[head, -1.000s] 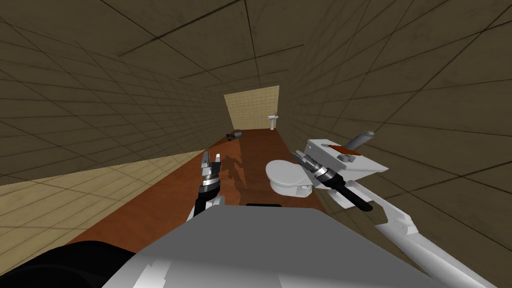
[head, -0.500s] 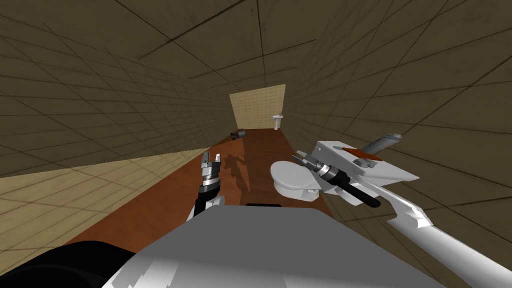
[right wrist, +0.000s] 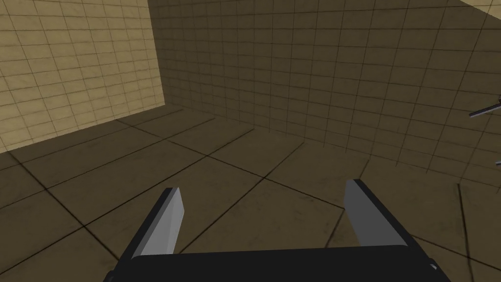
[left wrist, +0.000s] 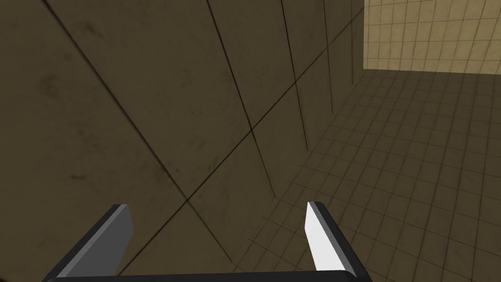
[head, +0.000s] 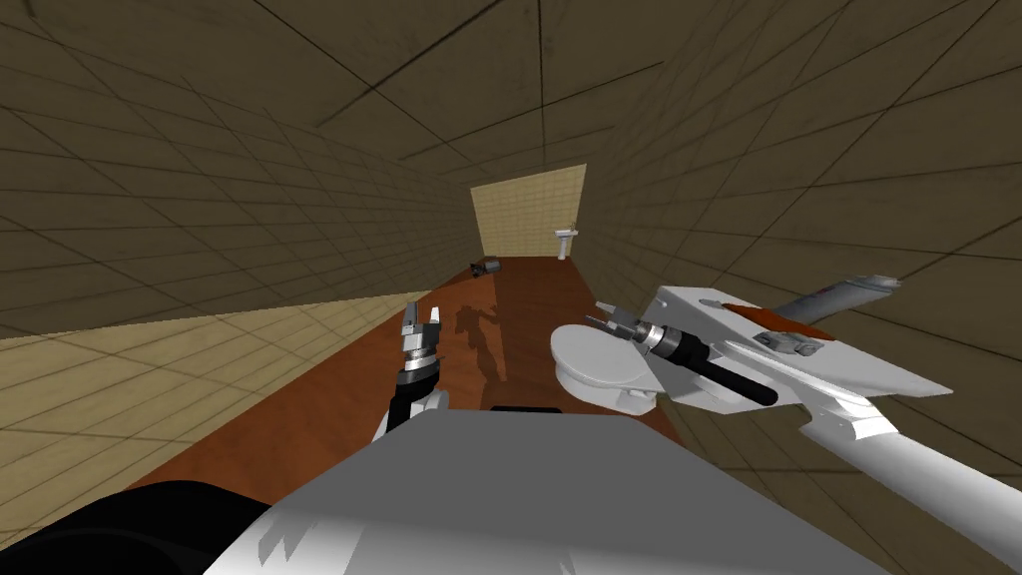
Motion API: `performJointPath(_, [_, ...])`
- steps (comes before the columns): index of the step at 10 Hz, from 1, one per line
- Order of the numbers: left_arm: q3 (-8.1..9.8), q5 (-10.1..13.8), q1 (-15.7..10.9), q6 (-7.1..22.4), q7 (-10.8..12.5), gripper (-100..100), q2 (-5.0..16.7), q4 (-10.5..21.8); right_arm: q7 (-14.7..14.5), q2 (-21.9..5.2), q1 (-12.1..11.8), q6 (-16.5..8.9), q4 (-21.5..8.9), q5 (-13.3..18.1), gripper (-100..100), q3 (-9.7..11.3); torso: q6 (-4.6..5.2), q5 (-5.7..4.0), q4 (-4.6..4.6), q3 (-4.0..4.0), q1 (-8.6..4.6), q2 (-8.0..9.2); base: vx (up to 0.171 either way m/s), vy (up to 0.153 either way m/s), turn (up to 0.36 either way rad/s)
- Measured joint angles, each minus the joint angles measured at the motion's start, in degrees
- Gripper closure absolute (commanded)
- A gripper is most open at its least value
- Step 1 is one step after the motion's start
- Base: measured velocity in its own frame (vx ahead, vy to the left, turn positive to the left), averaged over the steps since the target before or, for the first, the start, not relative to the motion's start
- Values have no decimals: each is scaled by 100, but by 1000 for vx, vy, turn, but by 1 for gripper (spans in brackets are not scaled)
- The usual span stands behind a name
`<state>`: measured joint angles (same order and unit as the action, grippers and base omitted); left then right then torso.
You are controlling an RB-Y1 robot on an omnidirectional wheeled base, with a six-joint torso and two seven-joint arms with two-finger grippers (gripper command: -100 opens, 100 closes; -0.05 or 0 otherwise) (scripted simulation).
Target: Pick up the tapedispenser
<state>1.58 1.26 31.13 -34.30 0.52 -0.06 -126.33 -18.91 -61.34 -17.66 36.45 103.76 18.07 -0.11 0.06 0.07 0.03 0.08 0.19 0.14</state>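
Head view: open right hand (head: 602, 317) near the toilet bowl (head: 594, 364) should turn toward the grey tapedispenser (head: 783, 341) on the tank (head: 868, 374), frame right.

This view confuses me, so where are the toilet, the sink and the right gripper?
Toilet (head: 597, 367): head view, on its white lid.
Sink (head: 567, 236): head view, on its basin.
Right gripper (head: 599, 315): head view, midway between its fingertips.
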Motion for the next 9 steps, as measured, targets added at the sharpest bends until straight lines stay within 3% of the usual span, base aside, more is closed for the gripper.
performJointPath(4, [0, 0, 0, 0, 0, 0, 0, 0, -64, -676, 125, 227, -366, 342, -100, 130, 2, -4, 1, 2, -14, 3, 17, 32, 144])
performJointPath(9, [1, 0, 0, 0, 0, 0, 1, 0, -96, -1477, 190, 615, -860, 743, -100, 283, 0, -9, 2, 5, -32, 9, 7, -8, 131])
